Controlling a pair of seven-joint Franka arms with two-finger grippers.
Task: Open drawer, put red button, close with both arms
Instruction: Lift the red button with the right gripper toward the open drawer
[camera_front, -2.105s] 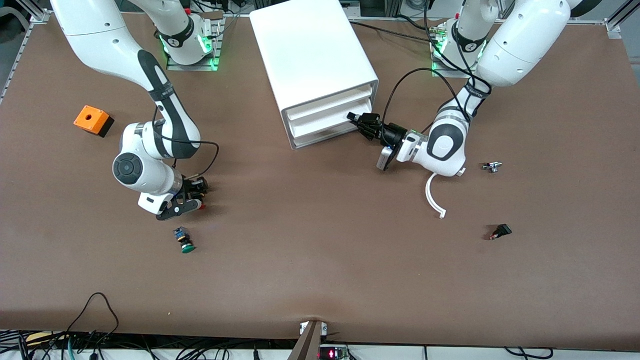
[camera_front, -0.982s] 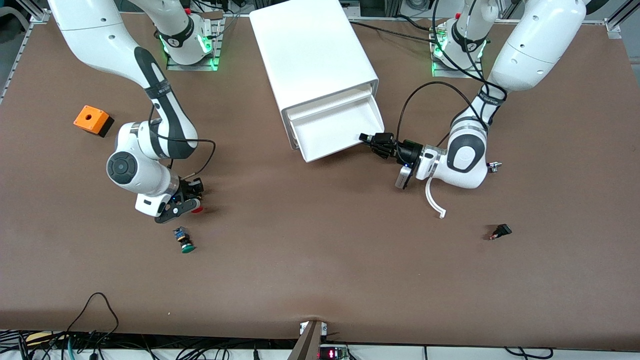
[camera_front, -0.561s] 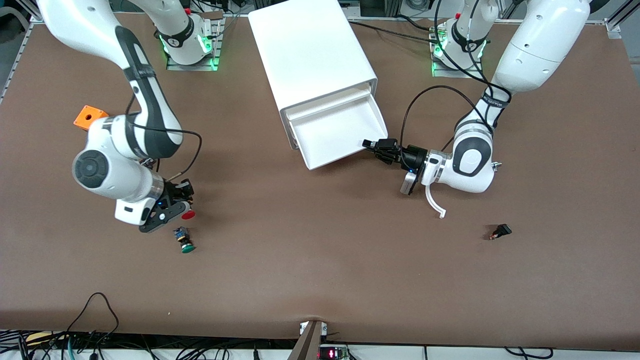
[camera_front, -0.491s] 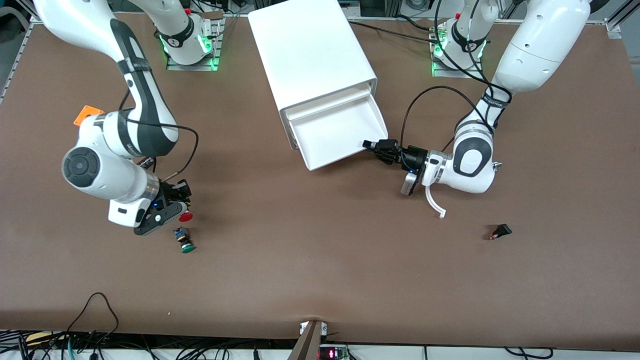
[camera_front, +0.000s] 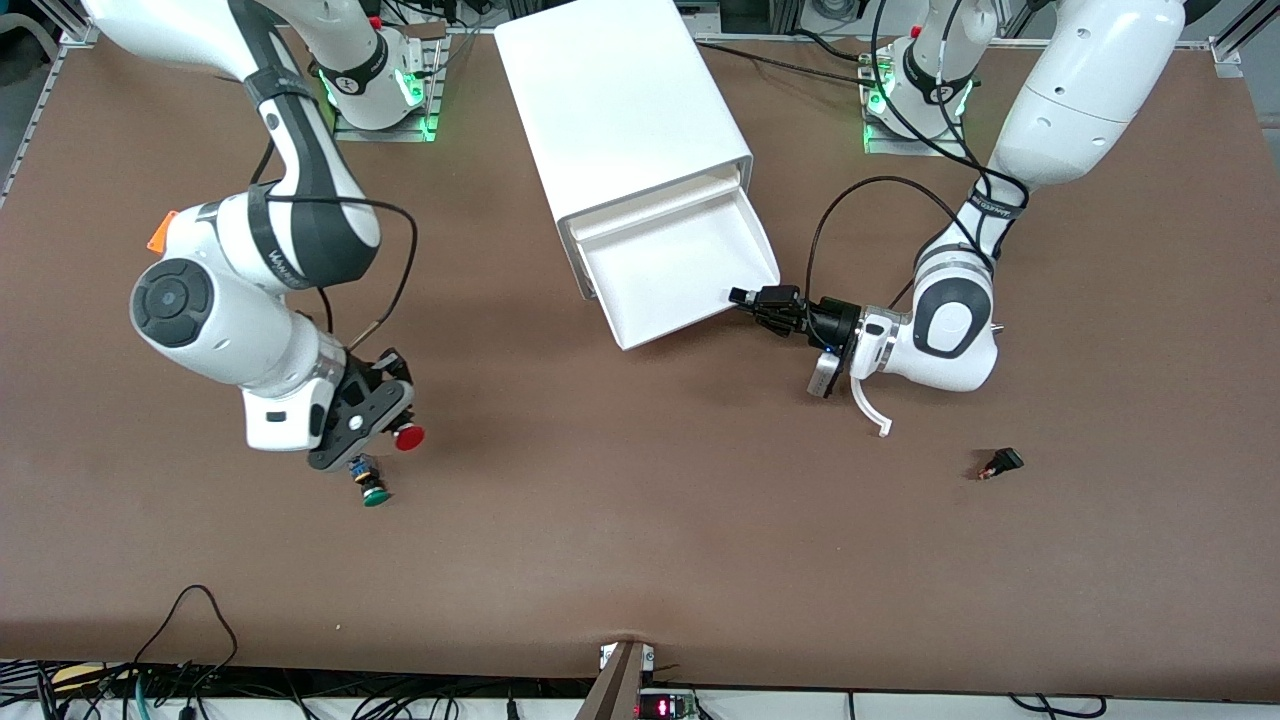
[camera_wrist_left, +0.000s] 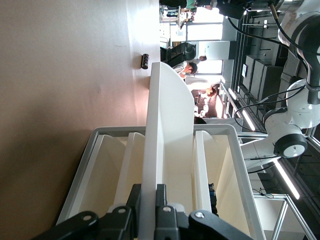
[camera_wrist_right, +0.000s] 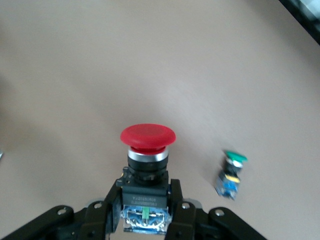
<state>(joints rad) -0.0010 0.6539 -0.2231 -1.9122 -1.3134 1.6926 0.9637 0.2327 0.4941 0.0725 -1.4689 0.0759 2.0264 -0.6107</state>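
My right gripper (camera_front: 385, 418) is shut on the red button (camera_front: 407, 437) and holds it in the air over the table, just above the green-capped button (camera_front: 371, 487). In the right wrist view the fingers (camera_wrist_right: 175, 197) clamp the button's black body below its red cap (camera_wrist_right: 147, 136). The white cabinet (camera_front: 620, 100) stands in the middle of the table with its upper drawer (camera_front: 680, 265) pulled open and empty. My left gripper (camera_front: 745, 297) is shut on the drawer's front wall (camera_wrist_left: 160, 130) at its corner toward the left arm's end, and it shows in the left wrist view (camera_wrist_left: 148, 192).
An orange box (camera_front: 156, 232) is mostly hidden by my right arm. The green button also shows in the right wrist view (camera_wrist_right: 231, 172). A small black part (camera_front: 1000, 463) lies toward the left arm's end. A white curved piece (camera_front: 868, 400) lies on the table by the left wrist.
The left gripper has pulled the drawer open and drawn it out farther. The right gripper has lifted the red button off the table and swung it toward the table's middle.
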